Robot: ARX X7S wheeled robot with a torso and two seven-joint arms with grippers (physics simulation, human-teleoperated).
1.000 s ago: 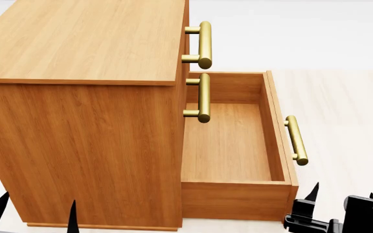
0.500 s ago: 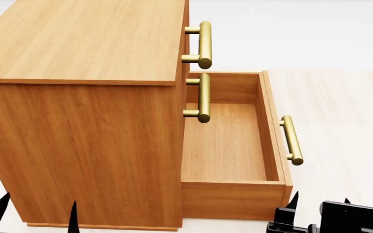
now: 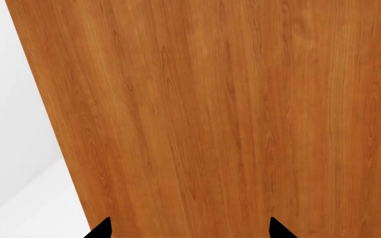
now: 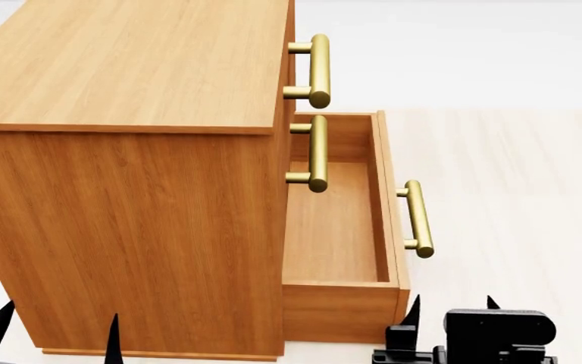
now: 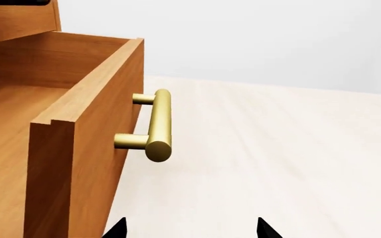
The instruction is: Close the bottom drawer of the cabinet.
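Observation:
The cabinet (image 4: 129, 212) stands at the left of the head view, and its wood side fills the left wrist view (image 3: 230, 109). The bottom drawer (image 4: 336, 227) sticks out part way to the right and is empty. Its brass handle (image 4: 417, 220) also shows in the right wrist view (image 5: 158, 124), on the drawer front (image 5: 78, 148). My right gripper (image 4: 452, 303) is open and empty, low beside the drawer front's near corner, below the handle; one fingertip (image 5: 117, 227) is right at the front panel. My left gripper (image 4: 58, 327) is open, facing the cabinet's side (image 3: 190, 229).
The two upper drawers are shut; their brass handles (image 4: 318, 68) (image 4: 317, 152) jut out above the open drawer. Pale wood floor (image 4: 524, 189) spreads to the right of the cabinet.
The bottom drawer has slid in toward the cabinet, its front and handle moving left. My right gripper has moved left along with the drawer front. The left gripper has not moved.

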